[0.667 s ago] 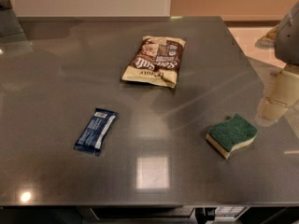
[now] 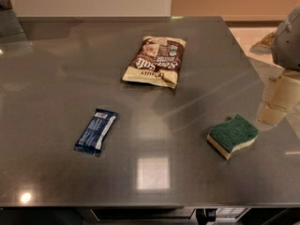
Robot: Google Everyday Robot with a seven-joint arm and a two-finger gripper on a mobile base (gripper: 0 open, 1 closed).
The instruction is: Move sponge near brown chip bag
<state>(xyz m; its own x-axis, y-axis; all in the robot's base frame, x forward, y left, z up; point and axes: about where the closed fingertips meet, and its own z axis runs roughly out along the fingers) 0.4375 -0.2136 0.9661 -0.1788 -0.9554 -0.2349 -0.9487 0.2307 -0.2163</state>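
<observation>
Three items are seen in the single camera view, laid flat on a dark grey reflective table (image 2: 51, 78). The brown chip bag (image 2: 156, 61) is located at the far centre of the surface, with its dark brown lettered panel facing up and its length running slightly diagonally. The sponge (image 2: 233, 136) is positioned at the near right, green scouring side up over pale yellow foam, well apart from the brown chip bag and closer to the right edge. A small dark blue bar wrapper (image 2: 96, 131) is placed at the near left, well apart from both other items. The gripper (image 2: 277, 104) is visible at the right border of the view, as a pale cream body below a grey arm section, near the sponge on its far right side and not touching it; it is fully open
</observation>
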